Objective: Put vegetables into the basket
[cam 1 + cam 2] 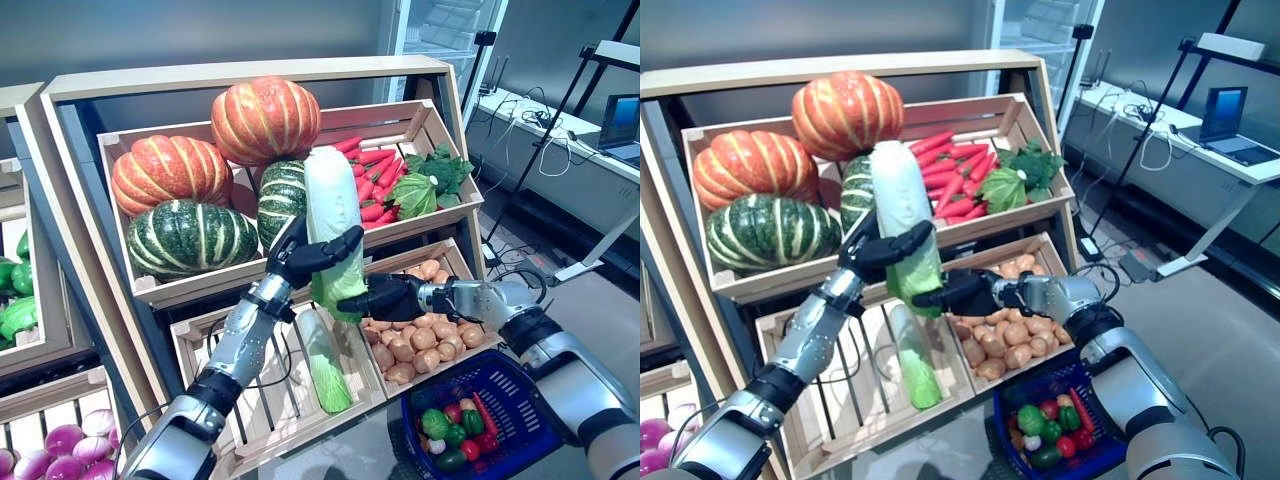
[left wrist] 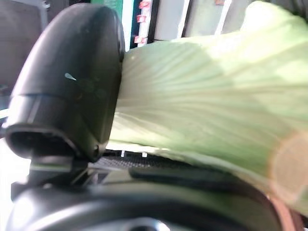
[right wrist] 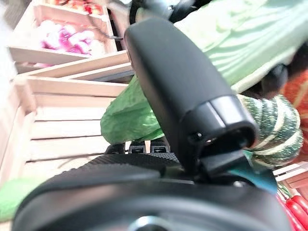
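A mock grocery shop set up in a lab: tiered wooden crates fill the frame's centre with pumpkins, red chili peppers and potatoes, while at the upper right stands a desk with a laptop.

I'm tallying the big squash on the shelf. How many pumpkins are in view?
4, all in the top crate's left half: orange pumpkin on top, another orange pumpkin left, green striped pumpkin in front, second green pumpkin partly behind the held cabbage. More may be hidden.
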